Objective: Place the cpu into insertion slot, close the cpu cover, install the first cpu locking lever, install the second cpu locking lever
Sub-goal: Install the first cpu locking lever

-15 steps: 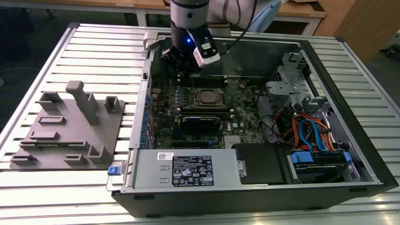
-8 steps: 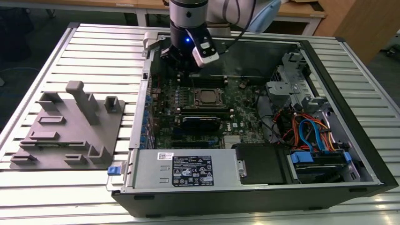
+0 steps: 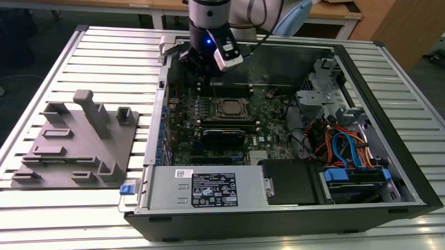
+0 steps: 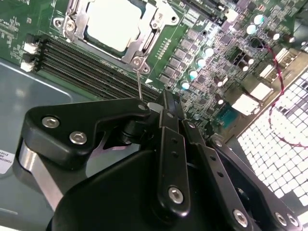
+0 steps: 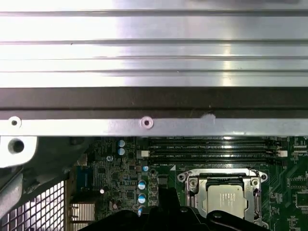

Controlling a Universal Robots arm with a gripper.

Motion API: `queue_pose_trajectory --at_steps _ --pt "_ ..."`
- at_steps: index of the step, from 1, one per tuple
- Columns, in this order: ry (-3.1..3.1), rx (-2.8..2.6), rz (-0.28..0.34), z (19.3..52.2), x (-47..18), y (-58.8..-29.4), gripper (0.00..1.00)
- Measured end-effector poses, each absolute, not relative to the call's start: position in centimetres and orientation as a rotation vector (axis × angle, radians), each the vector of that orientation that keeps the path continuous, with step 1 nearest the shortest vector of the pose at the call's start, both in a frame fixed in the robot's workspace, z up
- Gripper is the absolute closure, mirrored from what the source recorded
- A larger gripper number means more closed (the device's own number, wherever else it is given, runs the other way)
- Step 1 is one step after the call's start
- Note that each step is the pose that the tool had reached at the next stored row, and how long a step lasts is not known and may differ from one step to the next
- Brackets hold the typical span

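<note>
The cpu (image 3: 229, 108) lies flat in the insertion slot (image 3: 216, 100) on the green board, its silver top showing in both wrist views (image 4: 113, 21) (image 5: 226, 199). The cpu cover (image 4: 144, 34) (image 5: 219, 172) is down around it as a silvery frame. A thin metal locking lever (image 4: 138, 82) rises from the socket corner and ends beside my fingertips; whether they touch it is unclear. My gripper (image 3: 204, 73) (image 4: 161, 98) (image 5: 168, 211) hovers over the board behind the socket, fingers shut.
The open computer case (image 3: 389, 104) stands on a slatted metal table (image 3: 104, 57). Long black memory slots (image 4: 86, 67) run beside the socket. A power supply (image 3: 205, 188), cables (image 3: 347, 151) and a drive cage crowd the near and right side. A grey fixture block (image 3: 76, 140) sits on the exterior view's left.
</note>
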State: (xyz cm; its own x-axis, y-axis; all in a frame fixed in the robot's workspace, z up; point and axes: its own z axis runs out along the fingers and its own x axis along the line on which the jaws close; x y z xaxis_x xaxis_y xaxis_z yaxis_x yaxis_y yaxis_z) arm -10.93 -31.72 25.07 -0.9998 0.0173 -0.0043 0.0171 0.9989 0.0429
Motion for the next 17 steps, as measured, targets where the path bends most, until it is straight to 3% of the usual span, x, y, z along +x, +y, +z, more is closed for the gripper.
queue_pose_trajectory --at_steps 17 --pt "3.136 0.027 0.067 25.07 -10.53 -30.87 0.9"
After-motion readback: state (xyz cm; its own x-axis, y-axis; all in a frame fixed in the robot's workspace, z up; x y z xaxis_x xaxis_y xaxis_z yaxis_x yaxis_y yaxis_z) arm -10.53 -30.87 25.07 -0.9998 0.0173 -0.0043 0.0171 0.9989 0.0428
